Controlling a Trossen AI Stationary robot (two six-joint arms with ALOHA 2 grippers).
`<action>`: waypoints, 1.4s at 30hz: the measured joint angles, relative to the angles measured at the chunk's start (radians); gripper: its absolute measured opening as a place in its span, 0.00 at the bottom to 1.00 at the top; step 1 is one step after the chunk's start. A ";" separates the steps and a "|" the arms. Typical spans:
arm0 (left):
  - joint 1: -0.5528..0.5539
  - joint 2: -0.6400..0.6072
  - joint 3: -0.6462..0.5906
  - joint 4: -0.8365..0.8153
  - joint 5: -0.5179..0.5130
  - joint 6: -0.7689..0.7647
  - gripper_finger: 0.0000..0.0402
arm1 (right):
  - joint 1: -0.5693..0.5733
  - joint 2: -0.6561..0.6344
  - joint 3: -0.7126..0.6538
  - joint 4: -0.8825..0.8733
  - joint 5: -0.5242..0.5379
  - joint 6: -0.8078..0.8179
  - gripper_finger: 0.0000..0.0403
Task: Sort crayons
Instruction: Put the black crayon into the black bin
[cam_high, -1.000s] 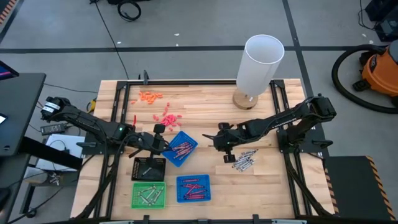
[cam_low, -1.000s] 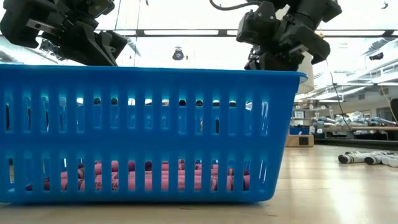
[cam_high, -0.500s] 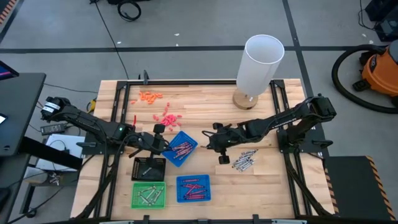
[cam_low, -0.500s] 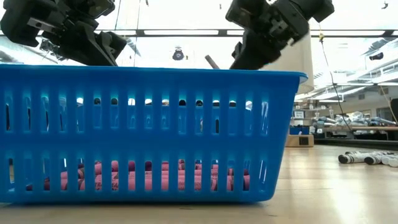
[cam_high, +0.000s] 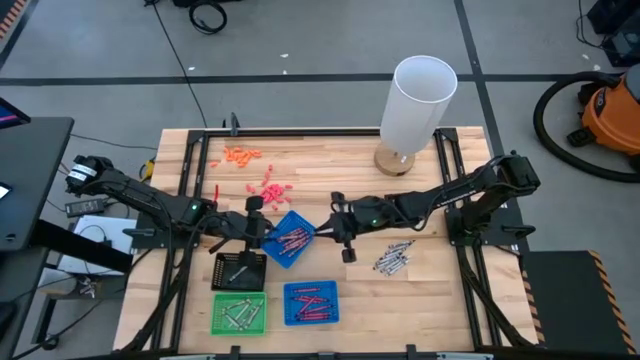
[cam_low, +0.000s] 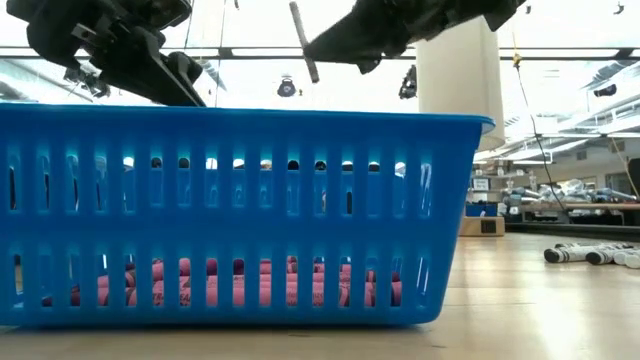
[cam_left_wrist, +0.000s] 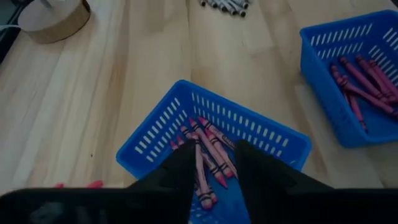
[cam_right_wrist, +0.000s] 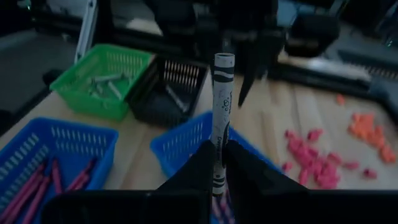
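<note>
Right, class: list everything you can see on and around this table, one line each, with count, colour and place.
Trays: four; two blue, one green, one black; table's left-centre and front.
Red crayons: many, in both blue trays.
Grey crayons: a loose pile, right of centre; a few in the green and black trays.
Pink and orange bits: scattered, back left.
Tube: one, white, on a round wooden base, at the back.
Vacuum: one, orange, on the floor to the right.
Left gripper: over the tilted blue tray.
Right gripper: jaws shut on one grey crayon.
</note>
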 joint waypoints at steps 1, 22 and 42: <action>0.000 0.000 0.000 0.004 0.000 0.000 0.33 | 0.000 0.000 0.000 0.017 0.000 -0.012 0.10; 0.002 0.000 0.000 0.212 0.000 0.052 0.39 | -0.002 0.001 -0.001 0.350 0.000 -0.131 0.10; 0.005 -0.001 0.009 0.241 0.045 0.059 0.39 | 0.020 0.063 -0.001 0.435 -0.118 -0.077 0.10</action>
